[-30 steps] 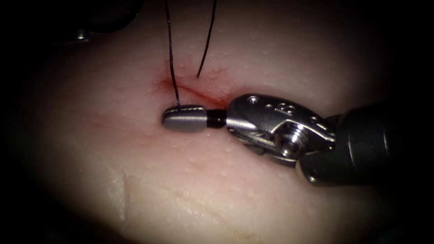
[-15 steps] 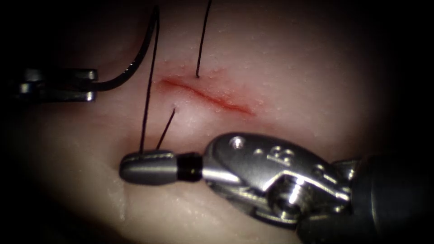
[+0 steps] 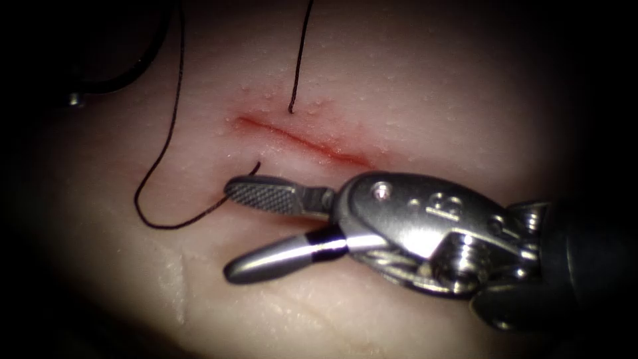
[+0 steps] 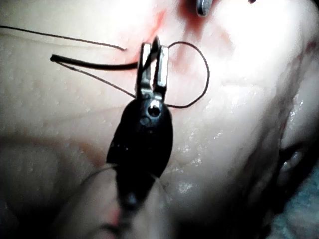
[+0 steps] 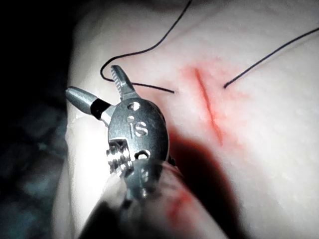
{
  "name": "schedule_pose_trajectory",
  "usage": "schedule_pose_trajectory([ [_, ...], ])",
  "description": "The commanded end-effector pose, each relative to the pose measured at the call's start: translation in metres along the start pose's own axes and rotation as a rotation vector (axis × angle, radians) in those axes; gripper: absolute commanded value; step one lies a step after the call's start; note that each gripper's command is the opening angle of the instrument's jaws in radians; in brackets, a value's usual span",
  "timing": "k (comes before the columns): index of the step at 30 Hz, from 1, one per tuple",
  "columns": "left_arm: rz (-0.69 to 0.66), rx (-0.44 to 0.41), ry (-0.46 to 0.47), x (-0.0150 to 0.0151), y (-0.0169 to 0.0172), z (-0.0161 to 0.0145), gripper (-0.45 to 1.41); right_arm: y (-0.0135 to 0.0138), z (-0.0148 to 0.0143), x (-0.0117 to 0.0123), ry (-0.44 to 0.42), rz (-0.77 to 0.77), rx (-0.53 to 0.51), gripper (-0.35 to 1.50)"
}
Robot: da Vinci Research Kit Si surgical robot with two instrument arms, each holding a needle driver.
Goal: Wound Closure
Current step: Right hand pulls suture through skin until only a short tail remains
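Right end effector lies low over the tissue, just below the cut on the side nearer the tissue's lower edge. Its jaws are spread wide, ribbed inner face of the upper jaw showing, and nothing is between them; the right wrist view confirms the same gape, empty. Left end effector is closed on the needle, gripping it close to one end of the curve; the rest of the needle body runs out sideways from the jaws, clear above the tissue surface and not in the tissue. In the endoscope view this tool sits dimly lit toward the tissue's upper-left corner, well apart from the right tool. Thread comes out of the tissue just below the cut's left end, beside the tip of the right tool's upper jaw, sags in a slack loop on the tissue to the left, then rises toward the upper-left corner. A second strand enters the tissue just above the cut's left end and runs straight up past the upper edge. Red fluid tints the cut along its length.
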State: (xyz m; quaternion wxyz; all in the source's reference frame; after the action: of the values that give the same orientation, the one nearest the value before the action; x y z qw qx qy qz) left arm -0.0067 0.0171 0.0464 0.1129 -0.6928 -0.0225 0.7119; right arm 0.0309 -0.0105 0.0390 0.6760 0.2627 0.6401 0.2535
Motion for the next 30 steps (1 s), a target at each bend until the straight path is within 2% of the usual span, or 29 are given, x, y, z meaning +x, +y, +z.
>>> schedule_pose_trajectory([
  [1, -0.005, 0.006, 0.003, -0.0007, 0.0005, 0.0001, -0.45, 0.0006, 0.0000, -0.0009, -0.005, -0.018, -0.007, 1.19],
  [5, -0.009, 0.041, -0.004, -0.0011, -0.0005, -0.0018, -0.45, 0.0020, -0.0007, -0.0010, -0.023, -0.070, -0.054, 1.16],
  [11, -0.005, 0.042, 0.001, -0.0012, -0.0002, -0.0009, -0.45, 0.0038, 0.0000, -0.0021, -0.102, -0.159, -0.080, 0.94],
  [12, -0.004, 0.042, 0.003, -0.0013, -0.0001, -0.0003, -0.45, 0.0042, 0.0007, -0.0028, -0.147, -0.204, -0.102, 0.89],
  [17, 0.000, 0.042, 0.009, -0.0015, 0.0001, 0.0006, -0.45, 0.0052, 0.0018, -0.0048, -0.239, -0.278, -0.140, 0.89],
  [22, 0.000, 0.040, 0.009, -0.0015, 0.0002, 0.0004, -0.45, 0.0059, 0.0019, -0.0058, -0.265, -0.322, -0.162, 0.89],
  [24, -0.005, 0.041, 0.009, -0.0016, 0.0003, 0.0005, -0.45, 0.0061, 0.0022, -0.0062, -0.273, -0.341, -0.168, 0.81],
  [25, -0.010, 0.039, 0.011, -0.0016, 0.0004, 0.0005, -0.45, 0.0062, 0.0023, -0.0063, -0.274, -0.343, -0.170, 0.66],
  [26, -0.008, 0.041, 0.010, -0.0017, 0.0006, 0.0007, -0.45, 0.0062, 0.0026, -0.0066, -0.278, -0.352, -0.169, 0.34],
  [27, -0.007, 0.039, 0.012, -0.0018, 0.0007, 0.0008, -0.45, 0.0059, 0.0025, -0.0069, -0.278, -0.354, -0.167, -0.35],
  [30, -0.011, 0.039, 0.013, -0.0019, 0.0009, 0.0010, -0.45, 0.0057, 0.0025, -0.0068, -0.276, -0.353, -0.159, -0.35],
])
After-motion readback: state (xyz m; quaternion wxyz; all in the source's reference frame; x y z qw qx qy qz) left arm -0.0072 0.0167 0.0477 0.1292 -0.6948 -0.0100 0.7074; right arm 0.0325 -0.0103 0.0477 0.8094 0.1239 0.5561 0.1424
